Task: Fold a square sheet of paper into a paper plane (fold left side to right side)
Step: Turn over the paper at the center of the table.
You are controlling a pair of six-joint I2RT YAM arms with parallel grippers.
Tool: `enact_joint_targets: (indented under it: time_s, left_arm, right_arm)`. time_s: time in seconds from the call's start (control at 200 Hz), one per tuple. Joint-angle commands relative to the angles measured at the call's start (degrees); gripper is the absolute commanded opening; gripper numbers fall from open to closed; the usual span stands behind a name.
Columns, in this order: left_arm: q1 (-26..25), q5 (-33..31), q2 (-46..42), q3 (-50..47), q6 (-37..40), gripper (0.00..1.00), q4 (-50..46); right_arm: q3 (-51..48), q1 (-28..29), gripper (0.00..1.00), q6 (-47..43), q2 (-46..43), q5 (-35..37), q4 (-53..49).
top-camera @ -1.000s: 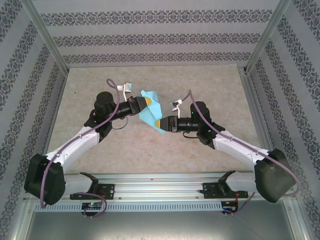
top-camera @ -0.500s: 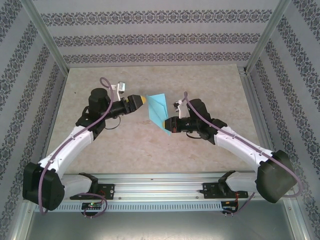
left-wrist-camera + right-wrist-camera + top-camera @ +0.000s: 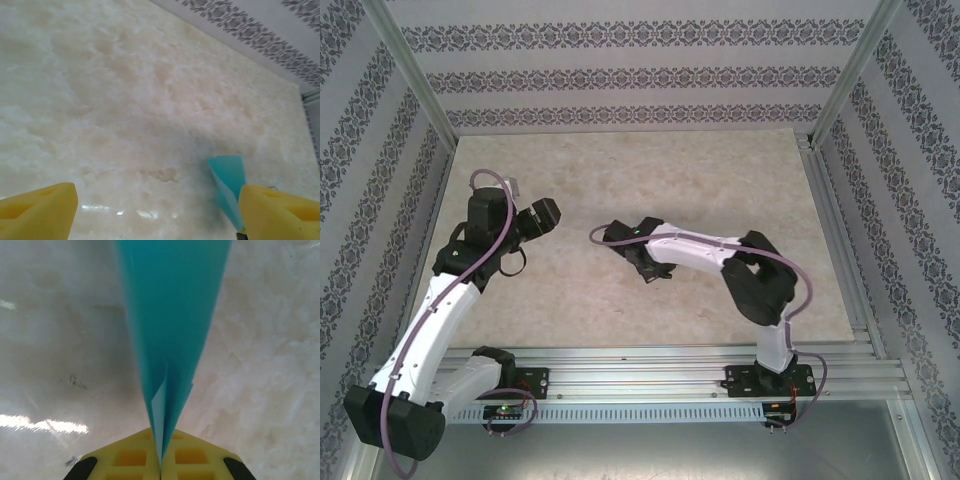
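While my left gripper (image 3: pixel 542 213) hangs over the table (image 3: pixel 620 170) in the overhead view, it sits well apart from my right arm (image 3: pixel 690 248), which bends across toward it.

From my left wrist, its 2 yellow pads (image 3: pixel 40 207) stand wide apart with nothing between them. A corner of the blue paper (image 3: pixel 227 180) shows ahead, beside the right-hand pad.

From my right wrist, my right gripper (image 3: pixel 161 460) is pinched tight on the paper's narrow creased end. The folded sheet widens straight ahead of the fingertips.
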Motion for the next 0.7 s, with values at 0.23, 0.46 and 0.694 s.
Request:
enact_joint_targets:
  time_s: [0.23,0.46,0.694]
  left_arm:
    - [1.9,-2.9,3.0,-4.8,1.9,0.85,-1.7]
    - [2.2,2.4,4.8,-7.6,2.6,0.85,2.0]
    - [2.0,21.6,8.8,-12.2,1.3,0.83,15.1]
  right_arm:
    - [9.4,7.5,0.27,1.2,6.5,7.8,-8.9]
    - [5.6,9.4,0.48,-1.1,-2.8,-7.6,1.3]
    - [-3.5,3.1,0.56,-1.4,-18.3,-18.2,10.2]
